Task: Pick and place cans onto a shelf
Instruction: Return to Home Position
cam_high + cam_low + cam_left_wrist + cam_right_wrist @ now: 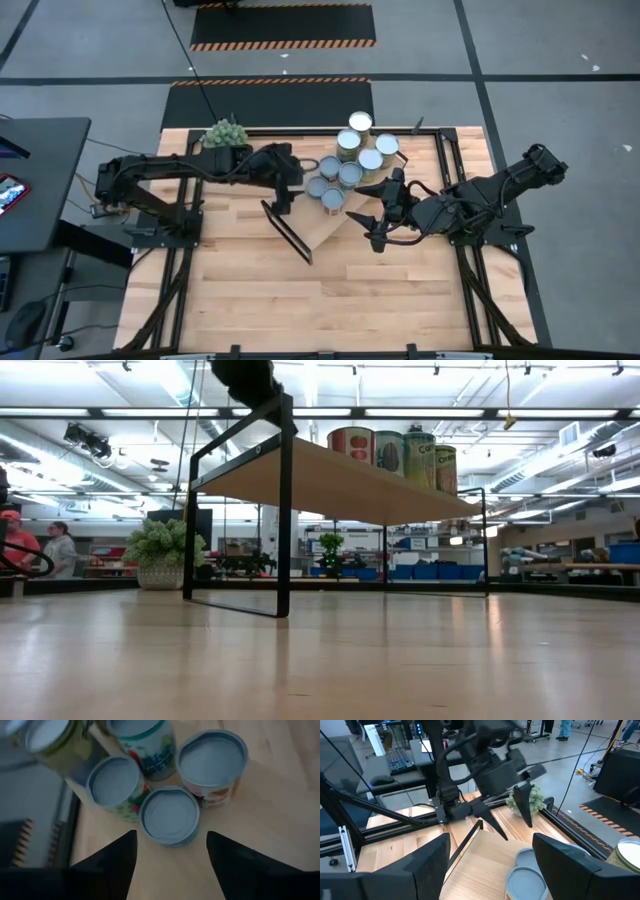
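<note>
The shelf [320, 228], a light-wood board on black end frames, stands slantwise on the table; the low view shows its board [330, 480] raised on those frames. Several cans [349, 160] stand upright in a cluster on its far end, and some show in the low view [392, 452]. My left gripper [288, 198] is open above the shelf beside the cluster; in its wrist view [170, 837] a silvery-topped can [169, 816] stands just beyond the open fingers. My right gripper [366, 226] is open above the shelf's right side, and cans [532, 872] show past its fingers [490, 837].
A bushy green plant [225, 132] stands at the table's far left, near the left arm. A dark desk [40, 180] stands off the table's left side. The near half of the wooden tabletop [320, 300] lies in front of the shelf. People show far off in the room [40, 545].
</note>
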Robot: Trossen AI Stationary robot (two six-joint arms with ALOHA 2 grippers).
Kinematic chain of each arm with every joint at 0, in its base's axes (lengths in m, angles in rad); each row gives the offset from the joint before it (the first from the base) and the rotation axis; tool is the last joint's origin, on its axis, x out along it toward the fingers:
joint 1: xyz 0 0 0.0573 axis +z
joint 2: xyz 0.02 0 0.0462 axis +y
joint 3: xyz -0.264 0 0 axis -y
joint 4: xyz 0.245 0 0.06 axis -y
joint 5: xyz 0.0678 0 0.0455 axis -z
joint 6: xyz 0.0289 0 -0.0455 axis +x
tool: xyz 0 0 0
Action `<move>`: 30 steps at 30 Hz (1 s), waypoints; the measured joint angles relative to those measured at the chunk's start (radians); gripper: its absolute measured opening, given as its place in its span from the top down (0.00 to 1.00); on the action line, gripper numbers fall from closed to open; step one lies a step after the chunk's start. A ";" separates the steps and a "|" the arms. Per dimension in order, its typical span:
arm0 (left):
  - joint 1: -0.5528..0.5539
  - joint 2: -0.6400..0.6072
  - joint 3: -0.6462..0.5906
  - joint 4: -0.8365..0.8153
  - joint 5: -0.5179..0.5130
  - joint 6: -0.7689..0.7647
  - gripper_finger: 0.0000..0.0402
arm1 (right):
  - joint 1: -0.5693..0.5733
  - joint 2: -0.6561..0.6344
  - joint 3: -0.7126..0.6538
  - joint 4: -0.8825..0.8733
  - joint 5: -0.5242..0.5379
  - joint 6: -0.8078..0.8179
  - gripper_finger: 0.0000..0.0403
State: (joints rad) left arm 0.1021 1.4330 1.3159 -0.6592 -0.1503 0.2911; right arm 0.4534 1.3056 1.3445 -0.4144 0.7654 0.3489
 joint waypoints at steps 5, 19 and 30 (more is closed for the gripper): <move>0.006 0.006 0.000 0.001 0.043 -0.097 0.43 | 0.000 0.009 0.000 0.003 -0.006 0.007 0.28; -0.050 -0.094 -0.001 0.001 0.043 -0.202 0.66 | 0.004 -0.090 -0.034 -0.161 -0.025 0.172 0.39; -0.093 -0.168 -0.001 0.022 0.119 -0.259 0.91 | 0.001 -0.244 -0.303 0.021 -0.135 0.172 0.60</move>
State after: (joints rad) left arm 0.0090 1.2652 1.3149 -0.6370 -0.0312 0.0322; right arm 0.4548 1.0613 1.0417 -0.3930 0.6308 0.5208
